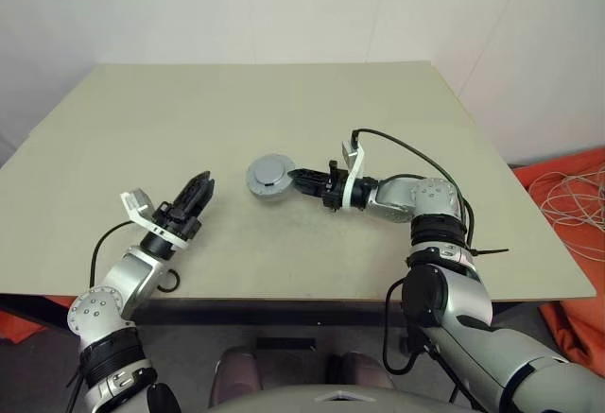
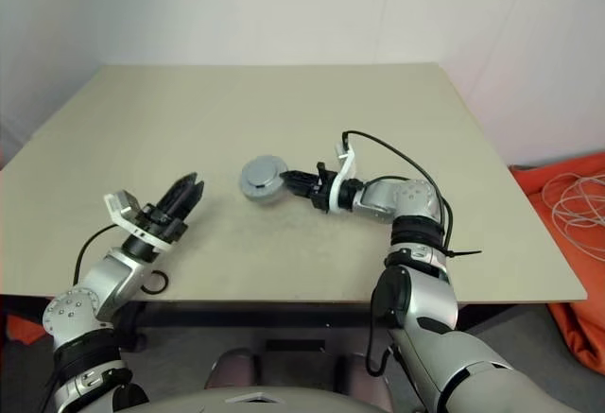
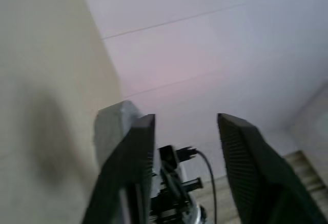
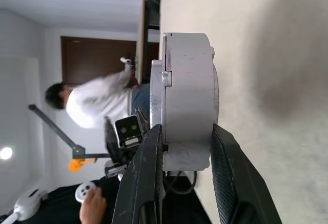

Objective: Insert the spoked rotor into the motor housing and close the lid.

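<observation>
Grey motor housing [image 1: 270, 178] clamped between right gripper [image 1: 304, 181] jaws; left gripper [image 1: 196, 193] jaws parted, empty.

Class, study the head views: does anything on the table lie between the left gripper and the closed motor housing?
Nothing visible does. Bare table separates the left gripper from the motor housing, lid on. The right gripper grips the housing's far side, away from the left gripper.

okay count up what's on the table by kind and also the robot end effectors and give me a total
Closed motor housing with lid on: 1
Black two-fingered end effectors: 2, left end effector and right end effector
Total: 3
</observation>
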